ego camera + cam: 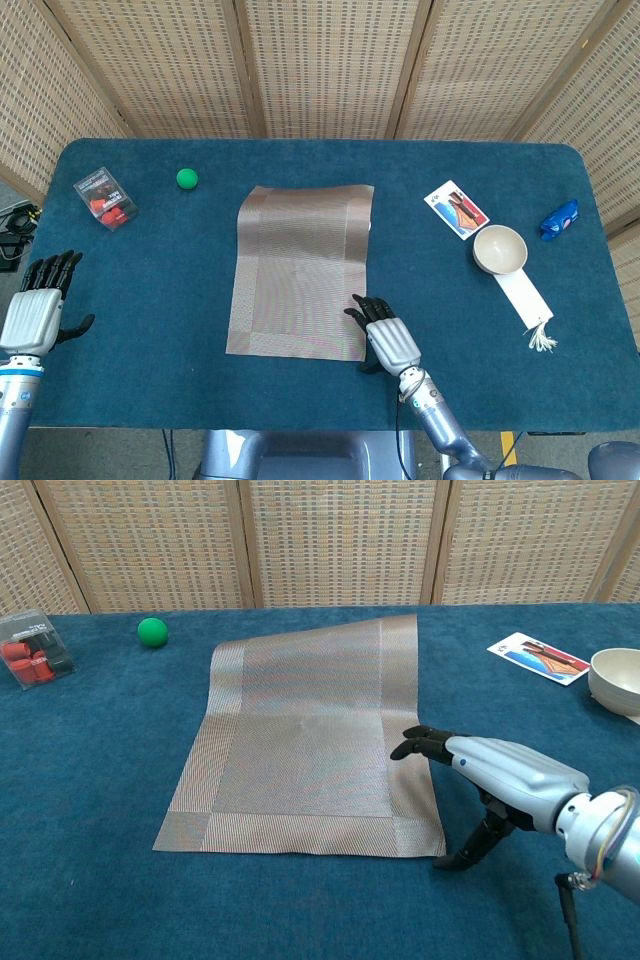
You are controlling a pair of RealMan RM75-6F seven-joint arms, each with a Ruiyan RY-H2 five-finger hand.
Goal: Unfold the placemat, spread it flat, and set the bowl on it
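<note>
The tan woven placemat lies unfolded in the middle of the blue table, its far right corner slightly raised. My right hand hovers palm down at the mat's near right edge, fingers apart and stretched over that edge, thumb pointing down beside the mat; it holds nothing. The cream bowl stands far to the right, on the table and off the mat. My left hand stays at the table's left edge with its fingers spread and empty; the chest view does not show it.
A green ball and a clear box of red pieces lie at the far left. A picture card, a white tag with tassel and a blue object lie on the right.
</note>
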